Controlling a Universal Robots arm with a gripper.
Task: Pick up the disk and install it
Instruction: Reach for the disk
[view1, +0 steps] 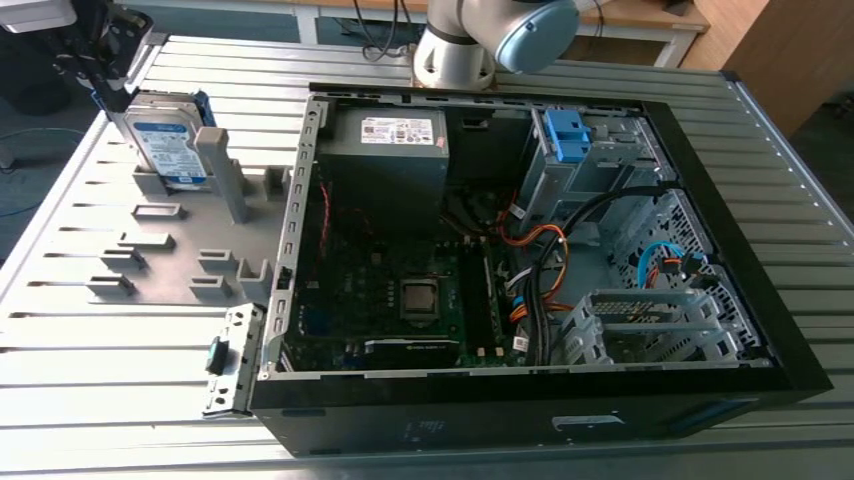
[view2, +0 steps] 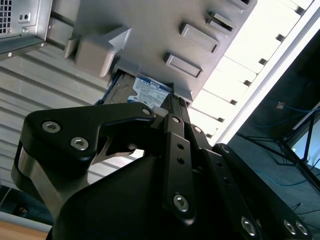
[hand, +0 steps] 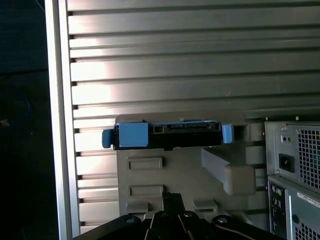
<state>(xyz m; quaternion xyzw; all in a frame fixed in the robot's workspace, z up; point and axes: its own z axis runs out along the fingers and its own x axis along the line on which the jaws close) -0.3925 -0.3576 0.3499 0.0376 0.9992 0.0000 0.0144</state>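
— Where's the disk?
— Beside the open computer case (view1: 534, 405), on the exterior view's left. I see the disk (view1: 167, 148) standing on edge in the grey holder (view1: 160, 255).
— Jaws?
— The gripper (view1: 104, 95) hangs close over it. It's clenched shut, on nothing.

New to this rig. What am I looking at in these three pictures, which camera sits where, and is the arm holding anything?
This is one robot arm with a gripper, working over a slatted metal table. The exterior view comes from a camera off the arm. It shows an open computer case and, towards the exterior view's left, a grey fixture plate. The disk stands upright in that plate, with a blue bracket round its edges. Both wrist views come from cameras riding on the arm, and they look past the black gripper at the disk. The gripper is close to the disk but appears to hold nothing.
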